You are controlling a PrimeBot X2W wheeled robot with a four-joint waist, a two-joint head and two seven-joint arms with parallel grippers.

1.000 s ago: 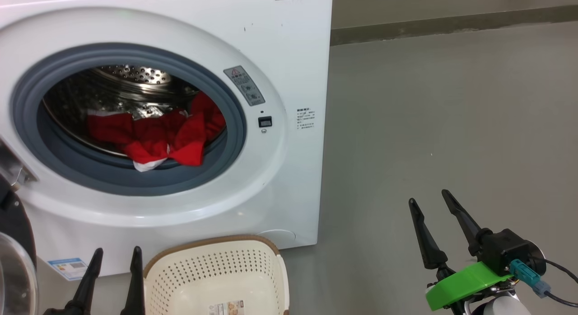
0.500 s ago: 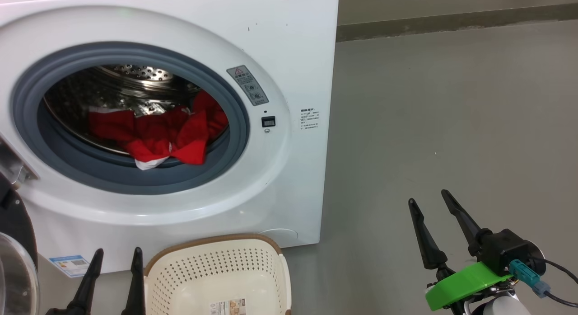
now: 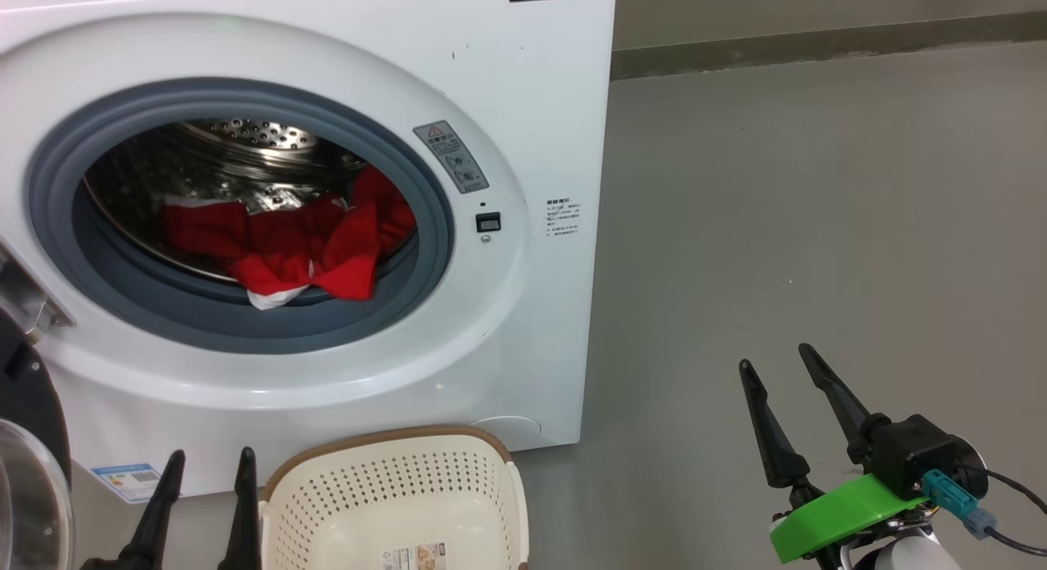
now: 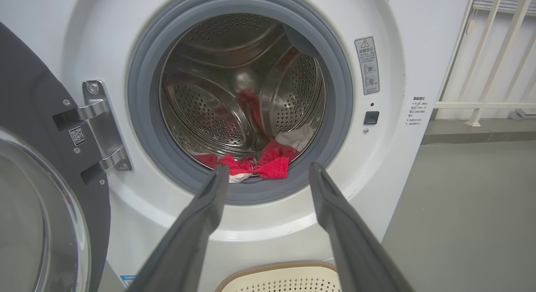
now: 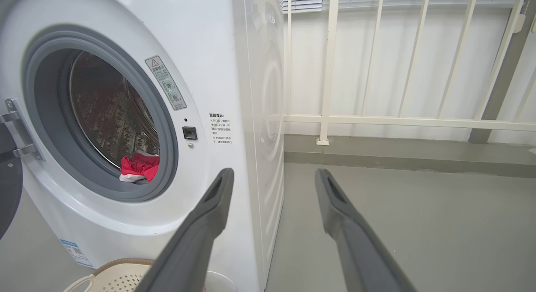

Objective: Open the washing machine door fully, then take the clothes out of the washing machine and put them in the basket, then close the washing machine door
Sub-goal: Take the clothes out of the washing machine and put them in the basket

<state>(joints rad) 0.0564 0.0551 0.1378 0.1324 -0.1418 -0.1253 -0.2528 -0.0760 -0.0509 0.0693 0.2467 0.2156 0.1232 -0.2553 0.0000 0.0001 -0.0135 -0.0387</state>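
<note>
The door (image 3: 34,402) hangs open left of the washer (image 3: 523,104); red clothes (image 3: 282,251) lie at the front of the drum (image 3: 245,136), the basket (image 3: 327,488) on the floor below. Left gripper (image 3: 212,453) and right gripper (image 3: 775,356) both gape, fingers apart.

Warning-triangle sticker (image 3: 451,157) on washing machine (image 3: 523,104) front, QR code (image 4: 78,135) on door (image 4: 25,95)

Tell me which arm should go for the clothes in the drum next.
Left. The left pincer, open, sits before the washing machine's mouth, and its wrist view looks straight at the clothes. The right pincer, also open, hangs off past the machine's side.
</note>
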